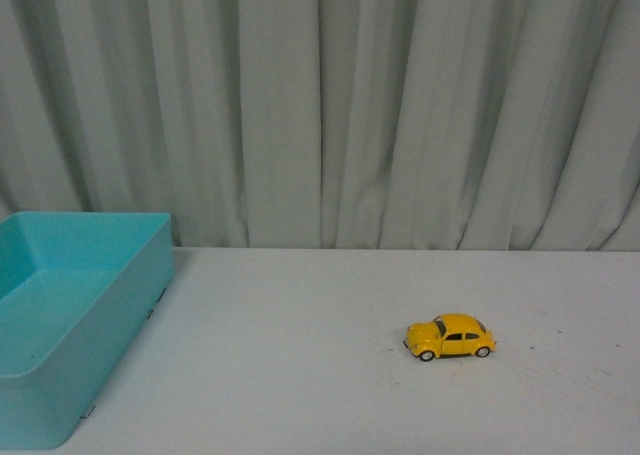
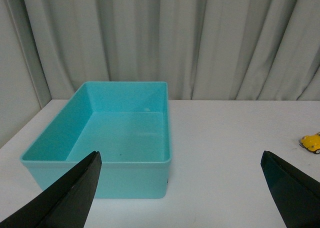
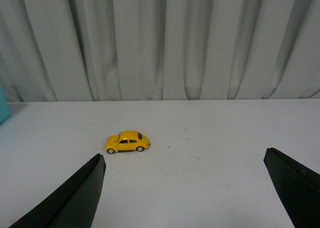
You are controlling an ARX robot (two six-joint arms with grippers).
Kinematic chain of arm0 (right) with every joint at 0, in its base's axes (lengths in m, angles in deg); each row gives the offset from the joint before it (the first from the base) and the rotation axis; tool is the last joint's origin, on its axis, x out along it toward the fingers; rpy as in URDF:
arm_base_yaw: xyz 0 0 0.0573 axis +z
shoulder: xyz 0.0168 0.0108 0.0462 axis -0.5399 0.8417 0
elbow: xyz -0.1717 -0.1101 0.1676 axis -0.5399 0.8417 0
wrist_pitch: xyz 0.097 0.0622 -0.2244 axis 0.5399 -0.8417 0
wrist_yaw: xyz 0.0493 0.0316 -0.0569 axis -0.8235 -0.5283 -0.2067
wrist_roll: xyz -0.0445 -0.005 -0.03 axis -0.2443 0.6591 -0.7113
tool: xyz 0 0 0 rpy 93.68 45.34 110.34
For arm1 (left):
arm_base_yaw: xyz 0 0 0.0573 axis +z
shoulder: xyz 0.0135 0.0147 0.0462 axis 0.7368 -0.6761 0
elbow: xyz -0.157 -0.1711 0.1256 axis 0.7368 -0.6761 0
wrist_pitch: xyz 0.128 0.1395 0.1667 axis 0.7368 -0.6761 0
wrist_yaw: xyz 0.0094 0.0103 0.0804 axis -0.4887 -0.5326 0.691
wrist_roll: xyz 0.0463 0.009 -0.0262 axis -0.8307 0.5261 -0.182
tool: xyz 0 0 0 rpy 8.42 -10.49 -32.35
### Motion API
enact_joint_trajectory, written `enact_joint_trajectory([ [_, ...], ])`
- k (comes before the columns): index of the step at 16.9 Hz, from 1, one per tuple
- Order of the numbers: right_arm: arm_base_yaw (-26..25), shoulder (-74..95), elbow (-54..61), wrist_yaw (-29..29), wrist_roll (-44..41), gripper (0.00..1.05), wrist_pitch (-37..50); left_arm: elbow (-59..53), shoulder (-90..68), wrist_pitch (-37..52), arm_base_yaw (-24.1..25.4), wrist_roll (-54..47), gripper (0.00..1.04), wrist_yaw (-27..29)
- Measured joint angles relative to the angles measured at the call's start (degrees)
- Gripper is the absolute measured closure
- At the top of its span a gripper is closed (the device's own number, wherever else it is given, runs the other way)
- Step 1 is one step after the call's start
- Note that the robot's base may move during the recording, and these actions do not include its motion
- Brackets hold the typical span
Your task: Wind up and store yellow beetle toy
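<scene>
Beetle point(image 1: 450, 337) sits on the counter point(image 1: 300, 385), right of middle, likely light, hard, slick; pinch across its doors; left hand point(image 2: 180, 157) and right hand point(image 3: 185, 154) gape empty.

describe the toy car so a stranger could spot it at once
On the white table before the pale curtain, a teal bin sits at the left. Well to its right, alone on bare tabletop, stands the yellow beetle toy: the only small, rounded, yellow thing, with black wheels.
</scene>
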Motion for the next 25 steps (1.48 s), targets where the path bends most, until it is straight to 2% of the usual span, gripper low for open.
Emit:
enact_joint_trajectory([
  [25,0.0,0.0,0.0,0.0,0.0,0.07,-0.2,0.0,0.0,-0.1,0.0,0.0,0.07,0.0],
])
